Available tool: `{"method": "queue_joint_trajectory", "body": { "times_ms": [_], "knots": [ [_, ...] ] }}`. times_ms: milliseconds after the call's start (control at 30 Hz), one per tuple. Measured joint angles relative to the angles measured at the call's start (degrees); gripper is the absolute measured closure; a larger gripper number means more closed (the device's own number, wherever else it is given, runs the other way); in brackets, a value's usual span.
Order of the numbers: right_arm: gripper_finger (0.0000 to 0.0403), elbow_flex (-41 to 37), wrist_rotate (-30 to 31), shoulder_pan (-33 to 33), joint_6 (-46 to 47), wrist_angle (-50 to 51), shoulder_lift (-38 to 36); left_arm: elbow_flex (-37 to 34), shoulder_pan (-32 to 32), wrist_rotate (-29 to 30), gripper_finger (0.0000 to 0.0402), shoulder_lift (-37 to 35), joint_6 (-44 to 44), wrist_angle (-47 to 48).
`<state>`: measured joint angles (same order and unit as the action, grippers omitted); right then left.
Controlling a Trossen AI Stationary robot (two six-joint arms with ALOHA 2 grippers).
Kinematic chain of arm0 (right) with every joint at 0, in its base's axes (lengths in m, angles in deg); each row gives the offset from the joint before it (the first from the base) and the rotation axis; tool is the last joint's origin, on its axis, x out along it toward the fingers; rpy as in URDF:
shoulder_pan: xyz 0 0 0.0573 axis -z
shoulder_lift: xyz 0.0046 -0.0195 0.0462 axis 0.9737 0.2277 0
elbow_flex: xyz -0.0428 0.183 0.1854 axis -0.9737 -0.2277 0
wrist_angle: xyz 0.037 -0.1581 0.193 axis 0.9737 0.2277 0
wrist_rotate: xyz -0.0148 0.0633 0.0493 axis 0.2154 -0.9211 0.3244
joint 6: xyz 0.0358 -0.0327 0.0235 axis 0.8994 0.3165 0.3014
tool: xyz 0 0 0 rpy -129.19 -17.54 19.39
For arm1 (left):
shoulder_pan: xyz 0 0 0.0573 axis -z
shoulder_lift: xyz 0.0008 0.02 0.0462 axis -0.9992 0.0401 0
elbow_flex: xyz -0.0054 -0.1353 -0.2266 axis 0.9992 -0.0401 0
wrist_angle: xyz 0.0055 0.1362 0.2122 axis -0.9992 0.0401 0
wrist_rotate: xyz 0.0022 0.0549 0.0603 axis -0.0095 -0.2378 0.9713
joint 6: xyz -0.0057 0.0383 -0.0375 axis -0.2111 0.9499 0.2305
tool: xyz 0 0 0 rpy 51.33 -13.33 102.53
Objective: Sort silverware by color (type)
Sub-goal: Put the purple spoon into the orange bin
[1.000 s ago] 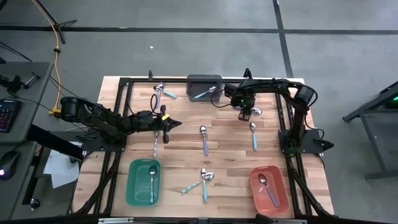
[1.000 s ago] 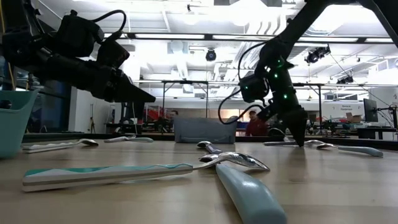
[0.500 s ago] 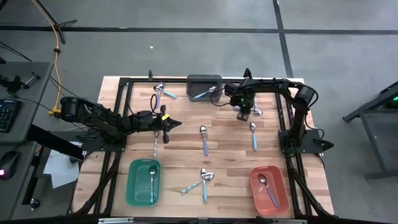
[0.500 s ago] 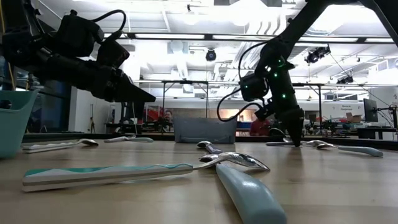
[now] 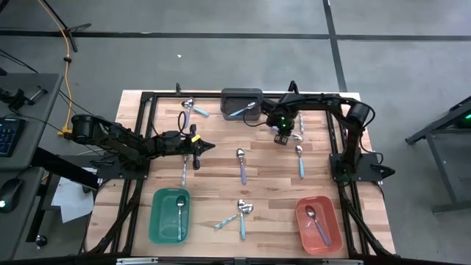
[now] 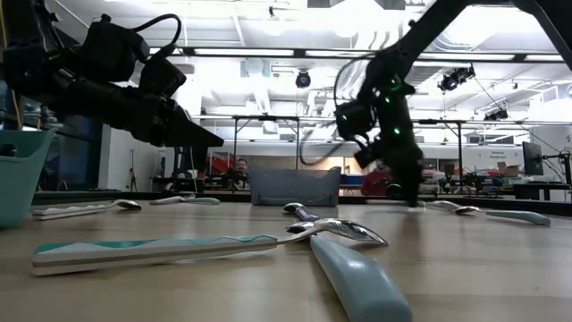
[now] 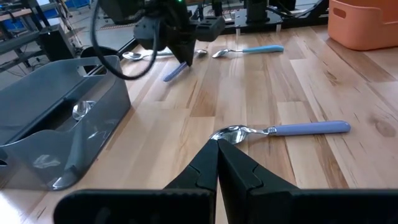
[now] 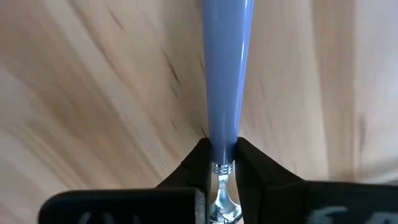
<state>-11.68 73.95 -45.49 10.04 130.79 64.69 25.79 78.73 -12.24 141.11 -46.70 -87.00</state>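
On the wooden table (image 5: 221,173), spoon (image 8: 225,93) bowl half-hidden between right fingers (image 8: 252,165)

High view: we are looking straight down on the whole table (image 5: 221,158).
Low view: we are looking level across it from tabletop height.
Wrist views: we are peering close; left shares the grey bin (image 7: 56,118).
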Motion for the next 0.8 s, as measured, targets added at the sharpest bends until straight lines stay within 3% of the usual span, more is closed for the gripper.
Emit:
{"method": "queue_joint_trajectory", "body": {
  "times_ms": [467,633,800],
  "knots": [
    [0.0376,9.55,-7.48,-10.24,12.03,11.37,-1.91,0.02,0.0,0.0,0.0401,0.0,0.01,0.09],
    [0.0376,11.08,-10.8,-19.44,21.25,17.12,-6.9,0.02,0.0,0.0,0.0401,0.0,0.0,0.11],
    [0.0376,11.94,-16.1,-31.47,38.39,17.71,-13.41,0.02,0.0,0.0,0.0401,0.0,0.0,0.09]
  ]
}}
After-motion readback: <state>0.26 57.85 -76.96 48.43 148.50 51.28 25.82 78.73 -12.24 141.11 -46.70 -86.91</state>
